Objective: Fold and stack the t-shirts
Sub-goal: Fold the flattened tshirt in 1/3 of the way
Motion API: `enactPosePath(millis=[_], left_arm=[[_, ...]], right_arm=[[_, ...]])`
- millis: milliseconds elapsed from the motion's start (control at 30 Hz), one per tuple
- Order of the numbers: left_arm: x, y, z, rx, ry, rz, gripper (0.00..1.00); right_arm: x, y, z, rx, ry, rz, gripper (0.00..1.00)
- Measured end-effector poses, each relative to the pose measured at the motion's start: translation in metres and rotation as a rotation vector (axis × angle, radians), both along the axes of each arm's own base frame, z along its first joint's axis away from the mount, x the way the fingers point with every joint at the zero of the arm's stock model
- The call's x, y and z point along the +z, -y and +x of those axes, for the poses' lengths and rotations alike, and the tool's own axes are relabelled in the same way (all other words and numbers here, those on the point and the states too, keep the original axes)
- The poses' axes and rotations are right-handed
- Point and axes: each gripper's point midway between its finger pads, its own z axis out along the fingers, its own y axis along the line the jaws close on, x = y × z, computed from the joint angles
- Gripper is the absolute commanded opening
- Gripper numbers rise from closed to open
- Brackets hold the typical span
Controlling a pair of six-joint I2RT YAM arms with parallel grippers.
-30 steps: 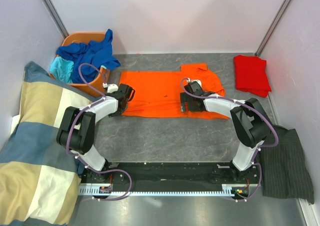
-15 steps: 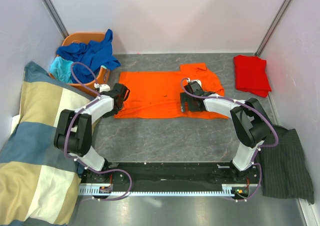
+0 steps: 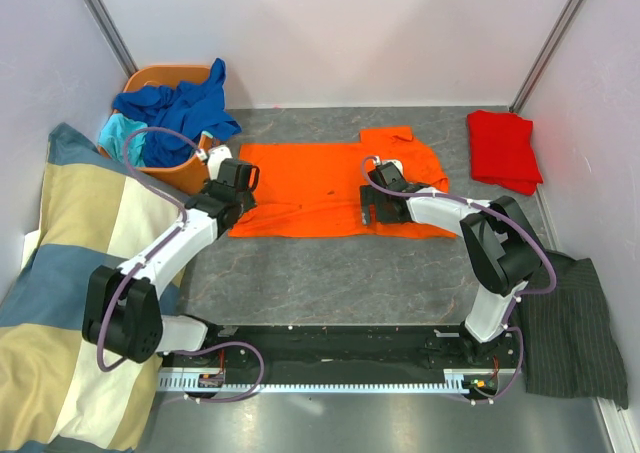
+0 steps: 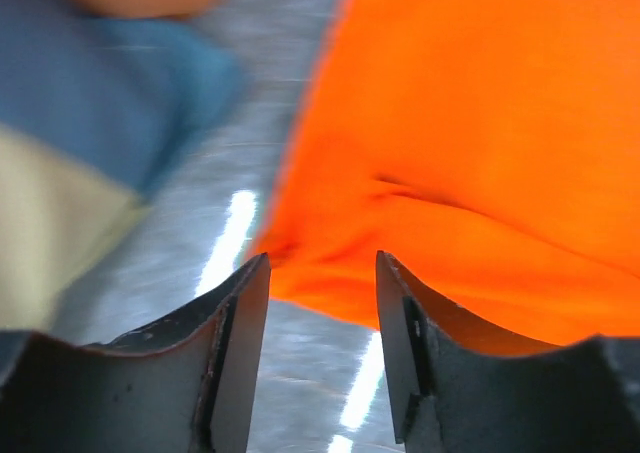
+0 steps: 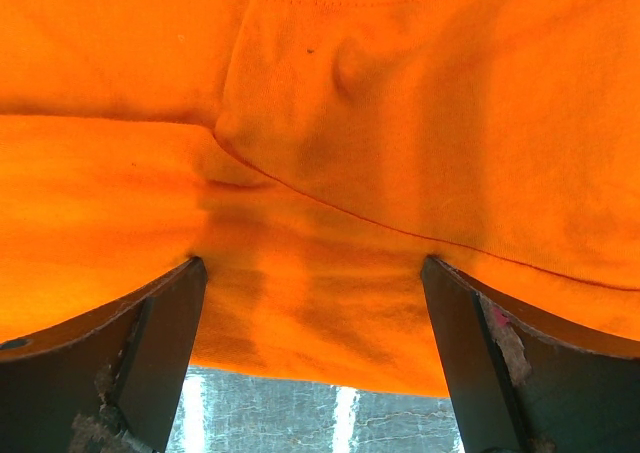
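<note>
At orange t-shirt (image 3: 310, 188) left hem: my left claw (image 4: 322, 263) is hanging parted, empty.
Right claw (image 5: 312, 265): gaping above it.
Cloth: likely limp; pinch corners.

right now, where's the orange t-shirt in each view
top external: the orange t-shirt lies flat at the centre of the picture.
left wrist: it fills the upper right, with its corner at lower centre.
right wrist: it fills nearly the whole frame.
shared landmark: the grey table showing along the shirt's near hem.
</note>
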Motion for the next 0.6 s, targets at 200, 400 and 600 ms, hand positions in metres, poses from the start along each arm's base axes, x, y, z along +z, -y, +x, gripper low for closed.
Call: enactPosePath(millis=[200, 400, 600], left_arm=[[-0.021, 0.062, 0.015, -0.209, -0.016, -0.102, 0.56], [-0.054, 0.082, 0.021, -0.275, -0.077, -0.113, 0.6], [-0.072, 0.084, 0.033, -0.289, -0.111, -0.08, 0.61]], right_arm=[[0.0, 0.0, 0.0, 0.0, -0.002, -0.001, 0.98], [0.0, 0.0, 0.0, 0.0, -0.002, -0.001, 0.98], [0.0, 0.0, 0.0, 0.0, -0.002, -0.001, 0.98]])
